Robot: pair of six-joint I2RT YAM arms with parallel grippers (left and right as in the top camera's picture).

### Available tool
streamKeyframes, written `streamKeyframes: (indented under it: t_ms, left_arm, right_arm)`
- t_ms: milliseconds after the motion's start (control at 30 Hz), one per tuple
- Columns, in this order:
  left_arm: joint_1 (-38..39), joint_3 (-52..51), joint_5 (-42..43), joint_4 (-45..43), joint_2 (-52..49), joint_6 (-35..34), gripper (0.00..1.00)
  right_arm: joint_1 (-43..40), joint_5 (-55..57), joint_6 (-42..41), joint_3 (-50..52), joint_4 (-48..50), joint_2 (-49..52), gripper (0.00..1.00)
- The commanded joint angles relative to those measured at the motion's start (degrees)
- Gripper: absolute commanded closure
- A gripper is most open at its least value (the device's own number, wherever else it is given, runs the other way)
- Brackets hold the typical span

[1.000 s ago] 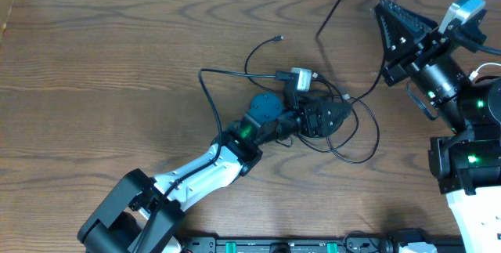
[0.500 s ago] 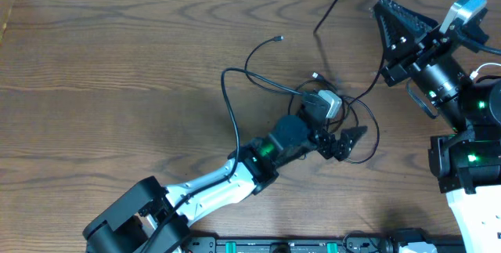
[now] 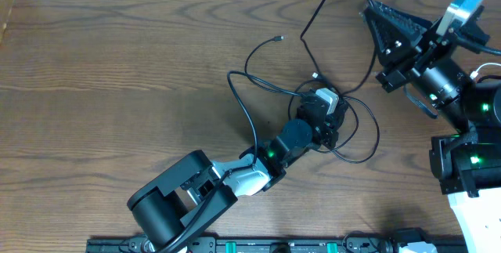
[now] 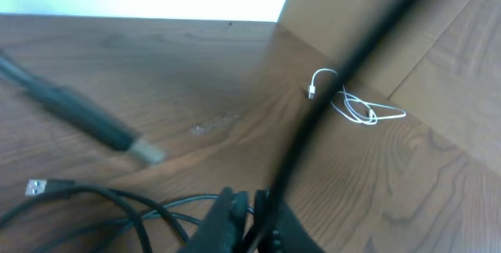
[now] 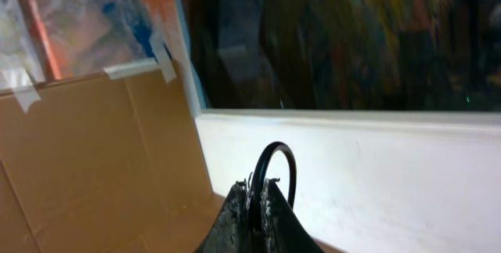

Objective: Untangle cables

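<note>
Item: cables, 2 black and 1 white, thin cords with small end plugs.

Handling: we judged them light, limp and smooth-jacketed, likely to slide through a loose pinch and to drag neighbouring loops along. We judged the best hold to be a free run of cord away from the crossings, not a plug.

Left gripper (image 4: 252,206): fingers nearly shut, still closing on a black strand (image 4: 313,114) that rose diagonally away from the tips. More black loops lay on the table (image 3: 117,65) just below and to the left of the tips. The white cable (image 4: 356,108) lay coiled well beyond them, apart from the black cords.

Right gripper (image 5: 254,194): fingers pinched shut on a black cable loop (image 5: 275,146) that arched just above the tips, raised off the table.

Tangle (image 3: 378,131): it spread around and just beside the left gripper, and ran up to the right gripper. We could not tell whether both grips held 1 cord.
</note>
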State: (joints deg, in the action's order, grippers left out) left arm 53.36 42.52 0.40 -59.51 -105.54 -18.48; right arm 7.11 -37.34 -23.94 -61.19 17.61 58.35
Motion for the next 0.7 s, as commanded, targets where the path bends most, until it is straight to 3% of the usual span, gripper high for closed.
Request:
streamKeyframes:
  t_ms: [0, 333, 467, 667]
  left_arm:
    - [0.07, 0.26, -1.33, -1.9, 1.7, 0.9, 0.92]
    - [-5.31, 0.26, -1.36, -3.17, 19.67, 0.87, 0.92]
    - [-8.48, 0.26, -1.38, 1.09, 26.08, 0.87, 0.93]
    - [-12.11, 0.26, -1.4, 4.37, 30.01, 0.87, 0.93]
  right_arm:
    - [0.39, 2.82, 1.4, -1.44, -4.26, -0.2, 0.97]
    - [0.39, 19.26, 9.66, -1.44, -24.5, 1.66, 0.92]
    - [0.5, 18.51, 9.62, -1.44, -32.74, 3.93, 0.96]
    - [0.79, 8.02, 9.68, -1.42, -45.42, 7.67, 0.99]
